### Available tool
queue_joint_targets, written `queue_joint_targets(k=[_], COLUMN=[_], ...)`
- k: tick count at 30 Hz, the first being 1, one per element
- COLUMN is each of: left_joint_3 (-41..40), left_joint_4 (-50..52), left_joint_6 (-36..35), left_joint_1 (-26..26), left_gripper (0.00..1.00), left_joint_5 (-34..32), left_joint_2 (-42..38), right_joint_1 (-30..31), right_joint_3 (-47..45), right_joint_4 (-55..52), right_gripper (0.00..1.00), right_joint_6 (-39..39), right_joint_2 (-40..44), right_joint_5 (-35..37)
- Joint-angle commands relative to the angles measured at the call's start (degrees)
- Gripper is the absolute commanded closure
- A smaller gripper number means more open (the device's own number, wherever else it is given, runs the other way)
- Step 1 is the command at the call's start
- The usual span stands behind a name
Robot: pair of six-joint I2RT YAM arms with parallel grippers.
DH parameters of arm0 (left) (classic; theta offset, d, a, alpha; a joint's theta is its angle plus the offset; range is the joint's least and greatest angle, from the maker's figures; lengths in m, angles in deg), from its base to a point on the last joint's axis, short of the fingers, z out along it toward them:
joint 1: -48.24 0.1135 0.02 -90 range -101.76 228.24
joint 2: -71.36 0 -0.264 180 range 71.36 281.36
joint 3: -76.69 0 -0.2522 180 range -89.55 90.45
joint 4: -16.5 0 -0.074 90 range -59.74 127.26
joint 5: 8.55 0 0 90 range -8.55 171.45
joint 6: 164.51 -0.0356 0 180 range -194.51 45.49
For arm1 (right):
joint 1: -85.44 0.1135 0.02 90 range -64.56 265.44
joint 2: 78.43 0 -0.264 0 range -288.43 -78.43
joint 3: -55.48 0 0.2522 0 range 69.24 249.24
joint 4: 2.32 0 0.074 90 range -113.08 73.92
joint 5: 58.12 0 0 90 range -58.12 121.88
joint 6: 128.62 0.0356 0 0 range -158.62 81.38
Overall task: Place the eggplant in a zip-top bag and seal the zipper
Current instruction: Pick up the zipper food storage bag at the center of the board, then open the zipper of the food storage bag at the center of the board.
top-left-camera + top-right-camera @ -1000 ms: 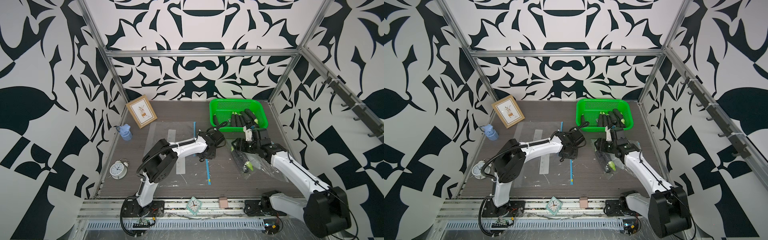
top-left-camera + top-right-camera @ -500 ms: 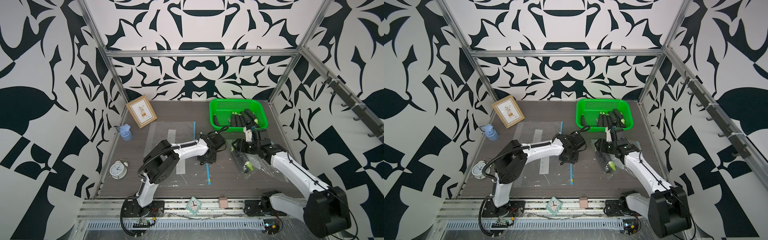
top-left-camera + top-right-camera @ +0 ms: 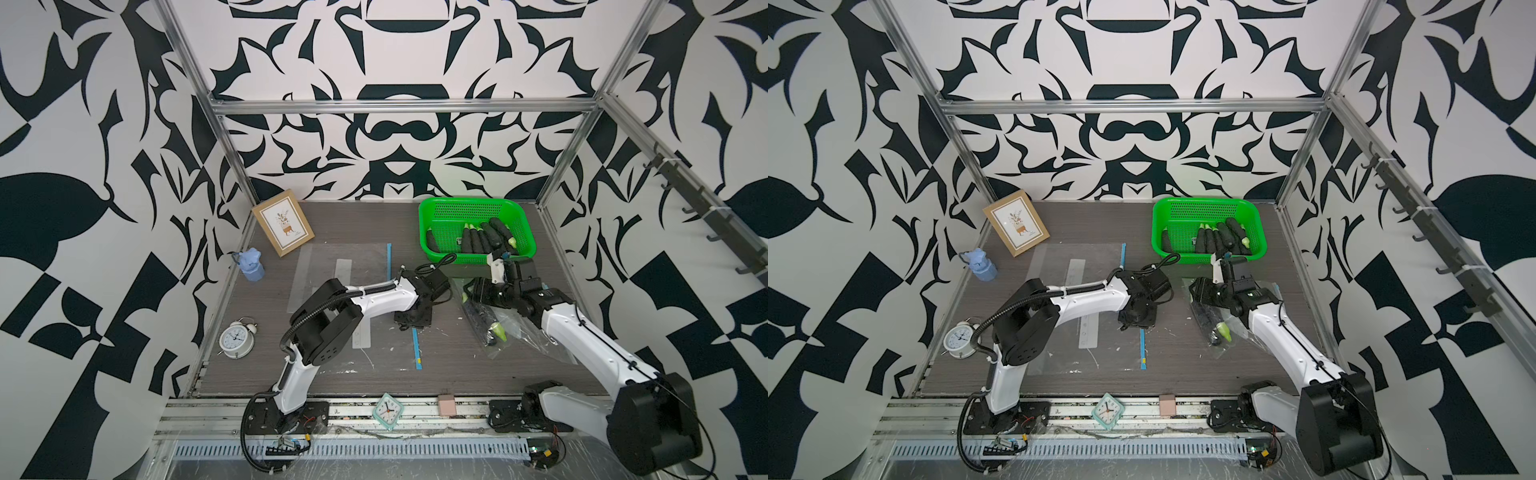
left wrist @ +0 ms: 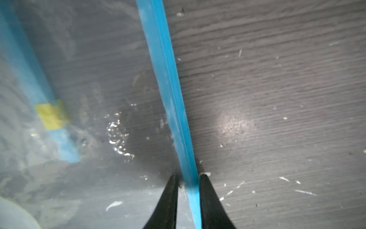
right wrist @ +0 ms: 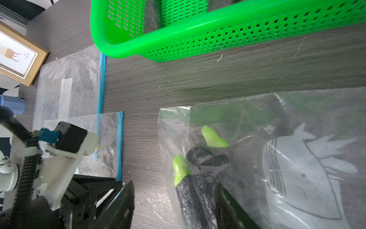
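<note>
Just beside the right gripper (image 3: 473,293), in both top views, the eggplant (image 3: 482,322) lies inside a clear zip-top bag (image 3: 523,340), while the left gripper (image 3: 413,322) sits low at the blue zipper strip (image 3: 417,349) of a flat bag (image 3: 374,357). Left wrist view: fingertips (image 4: 170,190) stand narrowly either side of that strip, seemingly touching it, though a firm pinch cannot be confirmed. Right wrist view: jaws spread wide, holding nothing, eggplant between them.

Bright even light, soft shadows, wrist views reasonably clear
</note>
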State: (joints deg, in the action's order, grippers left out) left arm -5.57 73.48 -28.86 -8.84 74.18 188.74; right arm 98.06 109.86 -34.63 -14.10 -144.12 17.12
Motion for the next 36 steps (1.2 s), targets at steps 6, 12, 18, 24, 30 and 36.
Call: queue_joint_targets(k=[6,12,18,24,30,36], left_joint_3=[0.4,0.2,-1.6,-5.9,-7.3,-7.9], left_joint_4=[1.3,2.0,2.0,-0.7,-1.5,-1.8], left_joint_6=[0.8,0.6,-0.2,-0.6,-1.3,-1.5], left_joint_1=[-0.1,-0.1,0.2,2.6,3.9,4.7], left_gripper=[0.83,0.93,1.0,1.0,1.0,1.0], left_joint_5=[0.0,-0.5,-1.0,1.0,0.6,-0.3], left_joint_2=[1.2,-1.8,-6.6,-12.9,-16.9,-19.6], right_joint_1=[0.3,0.7,3.7,7.7,13.5,19.5], right_joint_3=[-0.1,0.6,0.7,-1.1,-2.5,-1.8], right_joint_4=[0.9,0.5,2.0,7.1,13.4,17.6], right_gripper=[0.35,0.35,0.35,0.37,0.38,0.41], right_joint_6=[0.0,-0.3,0.5,2.7,5.6,8.0], right_joint_2=[1.0,0.8,-0.1,-2.2,-5.5,-8.2], right_joint_5=[0.9,1.1,1.7,-0.7,-3.5,-4.6])
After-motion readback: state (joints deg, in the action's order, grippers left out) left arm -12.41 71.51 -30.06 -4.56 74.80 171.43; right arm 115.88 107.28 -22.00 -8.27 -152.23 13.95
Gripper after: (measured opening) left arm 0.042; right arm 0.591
